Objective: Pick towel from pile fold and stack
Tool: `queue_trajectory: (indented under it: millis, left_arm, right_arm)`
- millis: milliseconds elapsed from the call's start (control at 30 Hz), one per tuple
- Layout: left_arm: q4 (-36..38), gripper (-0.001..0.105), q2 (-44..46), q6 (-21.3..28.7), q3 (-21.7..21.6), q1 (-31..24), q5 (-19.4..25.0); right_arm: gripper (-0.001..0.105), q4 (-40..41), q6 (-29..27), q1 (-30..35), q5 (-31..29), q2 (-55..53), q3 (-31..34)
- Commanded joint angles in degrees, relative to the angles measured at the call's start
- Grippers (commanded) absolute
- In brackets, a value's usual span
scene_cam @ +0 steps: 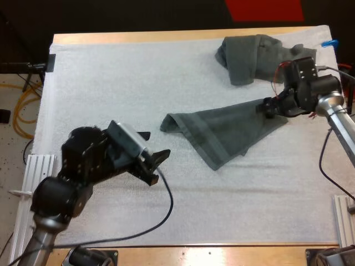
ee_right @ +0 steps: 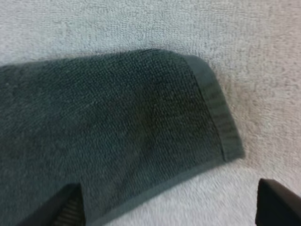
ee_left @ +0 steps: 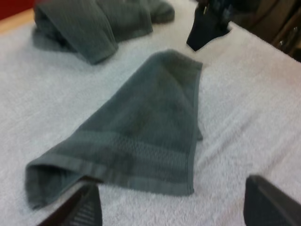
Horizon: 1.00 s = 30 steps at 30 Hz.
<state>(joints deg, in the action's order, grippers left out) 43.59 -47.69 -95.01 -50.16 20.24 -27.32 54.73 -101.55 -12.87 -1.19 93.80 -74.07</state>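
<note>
A: Where is the spread towel [scene_cam: 222, 134] found?
B: It is laid flat on the white mat [scene_cam: 111, 83], drawn into a rough triangle, with its left corner curled up.
A: And the crumpled towel [scene_cam: 256, 55]?
B: It is heaped beyond the spread towel, near it but not touching.
A: How is the right gripper [scene_cam: 267, 109] placed?
B: It is positioned at the spread towel's right corner. Its fingers [ee_right: 66, 209] are parted, and the corner lies ungripped between them.
A: And the left gripper [scene_cam: 152, 147]?
B: It is held just left of the spread towel's curled corner, with its fingers [ee_left: 82, 207] released wide and nothing grasped.
</note>
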Motion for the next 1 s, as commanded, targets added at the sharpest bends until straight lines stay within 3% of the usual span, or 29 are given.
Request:
queue_trajectory:
  millis: [0,100,267,400,467,767,967]
  left_arm:
    - [-0.2,0.062,-0.7,0.6,0.0,0.5,-0.5]
    - [-0.3,0.062,-3.7,2.2,0.0,3.6,1.2]
    - [-4.0,0.062,-11.0,4.0,-0.2,15.0,14.8]
    - [-4.6,0.062,-17.7,4.0,-2.1,20.8,22.2]
    - [-3.6,0.062,-23.4,4.0,-5.1,23.3,24.9]
    - [3.3,0.061,-43.8,4.0,-19.1,24.7,25.5]
    - [7.2,0.061,-54.0,4.0,-24.1,24.7,25.0]
  right_arm:
    - [0.068,1.0,-0.5,0.1,-0.3,-2.1,-0.6]
    - [0.068,1.3,-0.5,0.5,-1.2,-4.5,-0.4]
    - [0.068,1.2,-0.1,5.2,-1.6,-6.2,-0.4]
    - [0.068,2.7,1.3,10.4,-0.6,-6.4,-0.4]
    - [0.068,3.5,2.4,14.0,2.7,-6.4,-0.4]
    - [0.068,3.5,4.5,23.6,14.9,-6.8,-0.4]
    - [0.068,3.5,3.6,23.6,17.1,-6.8,-0.4]
